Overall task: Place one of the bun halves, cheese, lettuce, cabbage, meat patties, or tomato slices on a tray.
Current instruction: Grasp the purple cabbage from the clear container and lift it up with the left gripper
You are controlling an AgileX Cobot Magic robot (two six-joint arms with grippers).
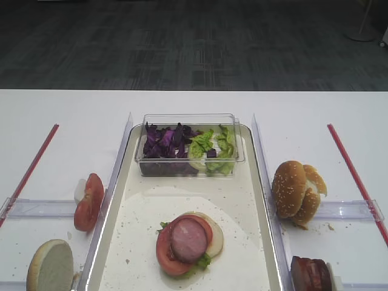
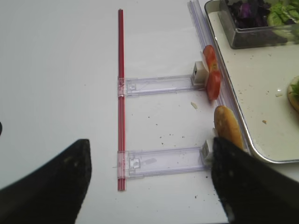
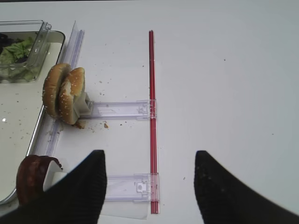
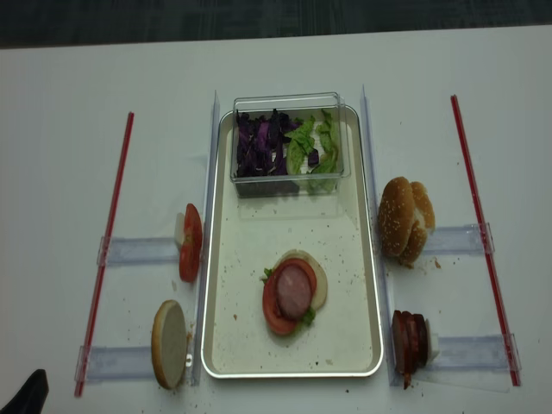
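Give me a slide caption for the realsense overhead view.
Half-built burger on the tray, salad tub behind, spare ingredients racked either side.

Two overheads share tray point(image 4: 366, 259); wrist cams flank it.

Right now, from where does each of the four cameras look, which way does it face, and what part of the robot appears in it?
Exterior high: in front, above, looking along the tray toward the floor; no robot.
Right wrist: above the table right of the tray, looking down; right gripper open.
Left wrist: left of the tray, looking down; left gripper open.
Realsense: nearly overhead; a dark tip at the bottom left corner.
Shared: both overhead views show the burger stack and the clear tub.
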